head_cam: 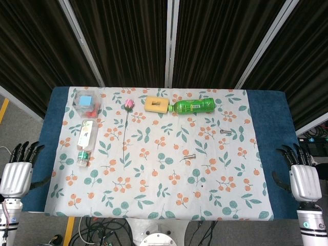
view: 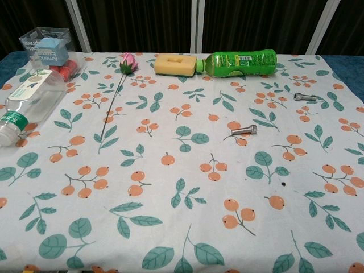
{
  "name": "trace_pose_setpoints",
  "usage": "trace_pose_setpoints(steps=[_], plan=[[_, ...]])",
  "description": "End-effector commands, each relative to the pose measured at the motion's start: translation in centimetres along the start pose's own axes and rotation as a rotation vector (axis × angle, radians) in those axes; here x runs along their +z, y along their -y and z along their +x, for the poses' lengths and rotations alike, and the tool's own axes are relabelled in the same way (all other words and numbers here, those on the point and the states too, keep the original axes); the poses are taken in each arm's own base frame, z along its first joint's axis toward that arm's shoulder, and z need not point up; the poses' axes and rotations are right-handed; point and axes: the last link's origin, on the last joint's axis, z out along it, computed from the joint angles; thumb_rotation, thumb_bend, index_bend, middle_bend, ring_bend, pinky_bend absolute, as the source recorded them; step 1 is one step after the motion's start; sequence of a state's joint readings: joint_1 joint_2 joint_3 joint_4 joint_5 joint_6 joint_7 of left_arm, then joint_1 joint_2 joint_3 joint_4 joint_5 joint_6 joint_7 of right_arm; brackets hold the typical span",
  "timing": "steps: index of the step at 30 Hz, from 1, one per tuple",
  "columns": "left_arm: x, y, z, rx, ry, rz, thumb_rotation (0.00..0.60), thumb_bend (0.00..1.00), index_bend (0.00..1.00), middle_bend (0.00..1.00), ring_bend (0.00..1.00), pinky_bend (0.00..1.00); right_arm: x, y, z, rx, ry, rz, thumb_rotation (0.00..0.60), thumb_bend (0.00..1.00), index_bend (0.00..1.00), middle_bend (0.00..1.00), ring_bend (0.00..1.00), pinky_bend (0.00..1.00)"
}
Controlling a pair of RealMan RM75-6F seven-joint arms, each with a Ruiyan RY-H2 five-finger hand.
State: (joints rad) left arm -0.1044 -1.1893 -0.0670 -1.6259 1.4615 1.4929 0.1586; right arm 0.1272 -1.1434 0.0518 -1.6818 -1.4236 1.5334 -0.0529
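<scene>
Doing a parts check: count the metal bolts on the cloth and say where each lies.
2. One bolt lies near the cloth's middle, right of centre. The other bolt lies further back and right, below the green bottle. Others could be hidden.

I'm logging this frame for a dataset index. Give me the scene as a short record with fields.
left hand: open, at the table's left edge, holds nothing
right hand: open, at the right edge, holds nothing
nearest to left hand: clear bottle, lying down
back row: clear box, pink rose, yellow sponge, green bottle
loose: two bolts
surface: floral cloth
</scene>
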Motion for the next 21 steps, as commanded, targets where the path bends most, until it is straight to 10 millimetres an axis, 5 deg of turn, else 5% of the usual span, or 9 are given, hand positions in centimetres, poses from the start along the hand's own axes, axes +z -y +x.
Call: trace_pose_setpoints(steps=[1,9,21], plan=[[0.0,0.0,0.0,-0.002,0.000,0.003,0.600,0.00,0.15,0.09,0.00,0.00,0.0,0.0,0.1,0.001,0.001,0.002,0.600,0.23,0.21,0.15,0.01,0.00],[-0.2,-0.2,0.2,0.001,-0.002,0.002,0.600,0.00,0.15,0.09,0.00,0.00,2.0,0.6,-0.5,0.008,0.043,0.041,0.600,0.22,0.21,0.17,0.01,0.00],[-0.5,0.0,0.3,-0.005,0.000,0.023,0.600,0.00,0.15,0.09,0.00,0.00,14.3,6.1,-5.4,-0.163,0.157,0.104,0.600,0.18,0.26,0.24,0.05,0.03]])
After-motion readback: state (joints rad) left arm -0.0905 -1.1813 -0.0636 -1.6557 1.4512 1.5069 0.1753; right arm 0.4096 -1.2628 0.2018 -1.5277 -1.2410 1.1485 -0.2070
